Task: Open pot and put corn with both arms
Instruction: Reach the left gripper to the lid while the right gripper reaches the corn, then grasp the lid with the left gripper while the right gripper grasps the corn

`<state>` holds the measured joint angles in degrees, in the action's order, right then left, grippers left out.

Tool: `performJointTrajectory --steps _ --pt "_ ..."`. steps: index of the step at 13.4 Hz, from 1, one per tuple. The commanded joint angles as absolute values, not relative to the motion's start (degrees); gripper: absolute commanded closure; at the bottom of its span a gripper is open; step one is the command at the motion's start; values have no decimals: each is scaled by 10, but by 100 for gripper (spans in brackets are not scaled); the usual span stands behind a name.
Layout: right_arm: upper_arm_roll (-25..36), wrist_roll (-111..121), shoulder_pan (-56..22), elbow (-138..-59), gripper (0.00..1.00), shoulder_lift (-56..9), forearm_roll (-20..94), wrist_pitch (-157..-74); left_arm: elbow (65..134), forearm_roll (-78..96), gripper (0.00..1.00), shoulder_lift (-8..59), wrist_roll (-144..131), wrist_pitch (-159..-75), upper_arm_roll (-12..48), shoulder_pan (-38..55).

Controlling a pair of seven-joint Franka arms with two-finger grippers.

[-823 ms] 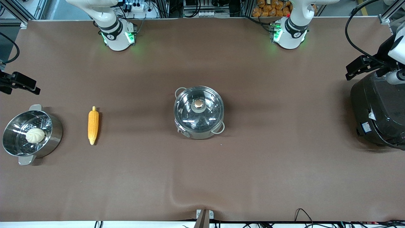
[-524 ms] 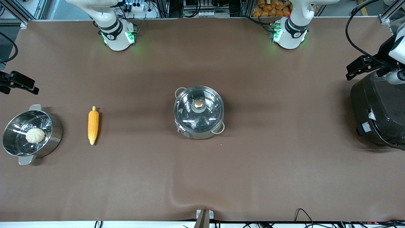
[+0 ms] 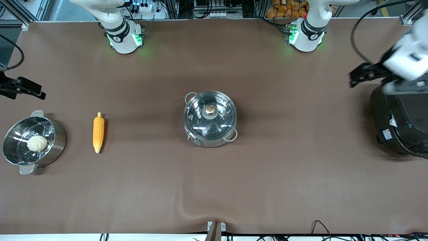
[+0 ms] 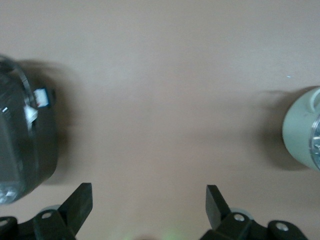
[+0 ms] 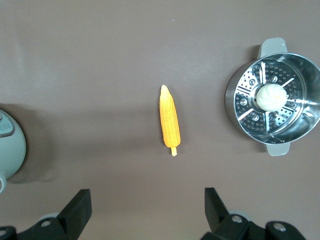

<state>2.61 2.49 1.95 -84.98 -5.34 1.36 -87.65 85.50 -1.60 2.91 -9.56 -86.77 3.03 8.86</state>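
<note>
The pale green pot (image 3: pixel 214 142) stands mid-table with its glass lid (image 3: pixel 198 123) on, copper knob (image 3: pixel 210 109) on top. The corn (image 3: pixel 98 132) lies on the table toward the right arm's end and shows in the right wrist view (image 5: pixel 169 120). My right gripper (image 3: pixel 30 89) is open and empty, in the air beside the corn; its fingers (image 5: pixel 80 207) frame bare table. My left gripper (image 3: pixel 360 75) is open and empty, up in the air beside the rice cooker; its fingers (image 4: pixel 80 200) frame bare table. The pot's edge shows in both wrist views (image 4: pixel 300 131) (image 5: pixel 9 147).
A steel steamer pot (image 3: pixel 57 140) holding a white bun (image 3: pixel 37 143) stands beside the corn at the right arm's end, also in the right wrist view (image 5: pixel 233 100). A big black rice cooker (image 3: pixel 399 120) stands at the left arm's end, also in the left wrist view (image 4: pixel 20 145).
My left arm has shifted slightly and is still beside the rice cooker. My right gripper has barely moved. Pot, lid and corn have not moved.
</note>
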Motion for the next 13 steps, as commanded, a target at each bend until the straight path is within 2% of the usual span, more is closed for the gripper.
performJointTrajectory --steps 1,4,6,8,13 --pt "19 19 25 -898 0 -52 23 -920 829 -11 0 68 -136 -902 33 142" --pt "19 23 23 -942 0 -58 23 -958 812 -10 0 133 -232 -948 33 221" --pt "18 25 18 -988 0 -66 24 -1017 789 -11 0 187 -329 -996 32 279" --pt "19 53 9 -1030 0 -73 23 -1075 753 -11 0 233 -395 -1007 32 320" --pt "20 162 27 -1109 0 -150 22 -1226 712 -9 0 315 -542 -1050 33 394"
